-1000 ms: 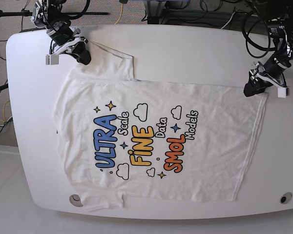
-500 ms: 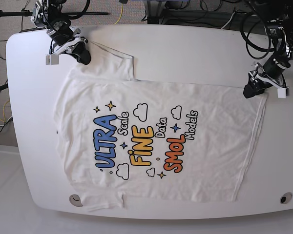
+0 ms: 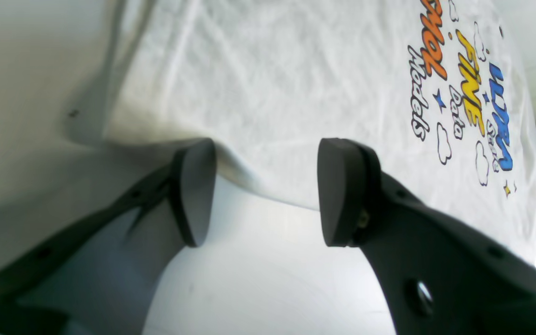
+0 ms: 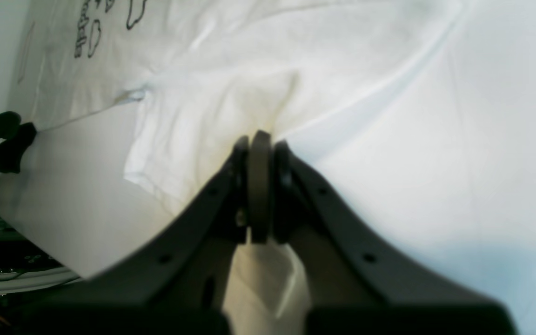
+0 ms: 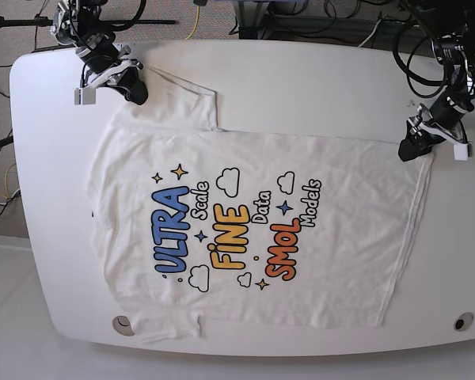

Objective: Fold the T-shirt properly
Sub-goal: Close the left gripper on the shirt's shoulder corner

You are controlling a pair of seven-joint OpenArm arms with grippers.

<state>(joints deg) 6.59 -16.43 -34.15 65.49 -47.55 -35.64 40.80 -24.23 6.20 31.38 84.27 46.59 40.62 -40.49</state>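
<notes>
Since the earlier base picture your left tool (image 5: 417, 146) has crept a little toward the table's far side edge, off the hem corner of the T-shirt (image 5: 253, 222); the shirt itself and your right tool (image 5: 134, 85) have not budged. You see the shirt spread flat, print up, across the white table (image 5: 317, 79), its long axis running from the collar end near the right tool to the hem near the left tool. From the left wrist view, the left tool (image 3: 258, 190) stands partly open and holds nothing: the hem edge lies just ahead of the pads, one pad (image 3: 193, 186) right at the cloth's corner, bare table between the pads. From the right wrist view, the right tool (image 4: 259, 186) is pinched fully together at the sleeve, with cloth bunching up against its tip. So the hem lies forward of your left tool, and that arm is the nearer one; a short advance onto the corner looks like the coming move
</notes>
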